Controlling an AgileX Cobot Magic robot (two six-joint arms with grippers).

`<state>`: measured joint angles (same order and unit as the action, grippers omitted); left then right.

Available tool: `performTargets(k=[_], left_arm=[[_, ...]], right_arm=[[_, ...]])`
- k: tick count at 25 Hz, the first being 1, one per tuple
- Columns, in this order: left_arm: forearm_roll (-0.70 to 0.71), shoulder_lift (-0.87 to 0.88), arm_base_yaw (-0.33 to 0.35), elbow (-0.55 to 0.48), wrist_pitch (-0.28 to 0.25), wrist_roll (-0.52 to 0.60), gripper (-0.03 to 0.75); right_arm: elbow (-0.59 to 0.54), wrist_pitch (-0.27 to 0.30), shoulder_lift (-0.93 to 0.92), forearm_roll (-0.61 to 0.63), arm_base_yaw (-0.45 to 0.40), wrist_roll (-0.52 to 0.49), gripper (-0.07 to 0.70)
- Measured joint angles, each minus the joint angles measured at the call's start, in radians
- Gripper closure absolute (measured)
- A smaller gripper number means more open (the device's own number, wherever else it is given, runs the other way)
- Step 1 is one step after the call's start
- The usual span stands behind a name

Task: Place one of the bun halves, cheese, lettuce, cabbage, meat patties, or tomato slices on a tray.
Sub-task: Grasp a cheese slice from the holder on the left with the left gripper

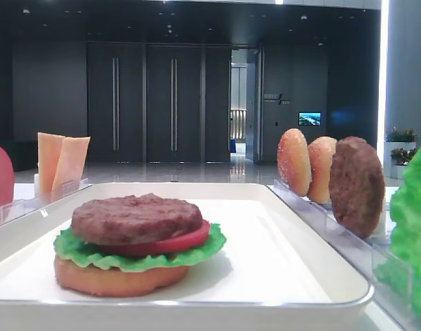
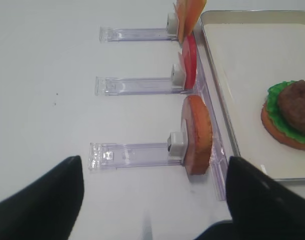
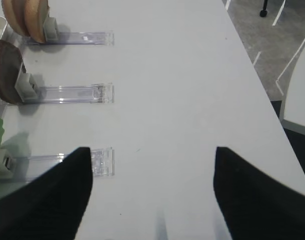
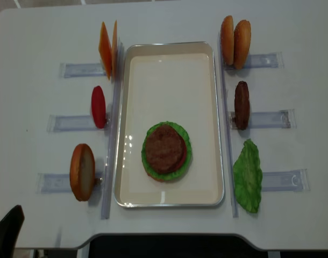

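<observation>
Here I count two cheese (image 4: 107, 48) slices, one racked tomato (image 4: 98, 106), three racked buns (image 4: 235, 35), two patties (image 4: 241, 105); both grippers (image 2: 152, 200) (image 3: 152, 190) gape, holding nothing.

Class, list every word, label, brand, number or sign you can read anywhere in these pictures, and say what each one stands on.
None can be read.
Wall sign beside the far doorway: pale lettering, too small and blurred to read.
Lit screen on the dark wall: shows a picture, with no legible text.
The tray, the clear racks, the table and the food pieces carry no visible writing.
</observation>
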<state>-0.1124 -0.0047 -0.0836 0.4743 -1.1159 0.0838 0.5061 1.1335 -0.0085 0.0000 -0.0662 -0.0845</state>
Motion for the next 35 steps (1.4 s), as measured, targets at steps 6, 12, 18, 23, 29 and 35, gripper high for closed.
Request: performTargets(k=[6,12,18,23,29,35], left_arm=[[0.000,0.128,0.000,0.070,-0.004,-0.008,0.024],[0.000,0.305,0.000,0.172,-0.045,-0.012,0.024],[0.000,0.503,0.000,0.282,-0.093,-0.013,0.024],[0.000,0.708,0.000,0.385,-0.125,-0.013,0.024],[0.002,0.961,0.000,0.535,-0.127,-0.013,0.024],[0.025,1.169,0.000,0.730,-0.127,-0.013,0.024]], right_arm=[[0.000,0.000,0.000,0.000,0.000,0.000,0.145],[0.000,0.000,0.000,0.000,0.000,0.000,0.145],[0.000,0.000,0.000,0.000,0.000,0.000,0.145],[0.000,0.000,0.000,0.000,0.000,0.000,0.145],[0.000,0.000,0.000,0.000,0.000,0.000,0.145],[0.000,0.000,0.000,0.000,0.000,0.000,0.145]])
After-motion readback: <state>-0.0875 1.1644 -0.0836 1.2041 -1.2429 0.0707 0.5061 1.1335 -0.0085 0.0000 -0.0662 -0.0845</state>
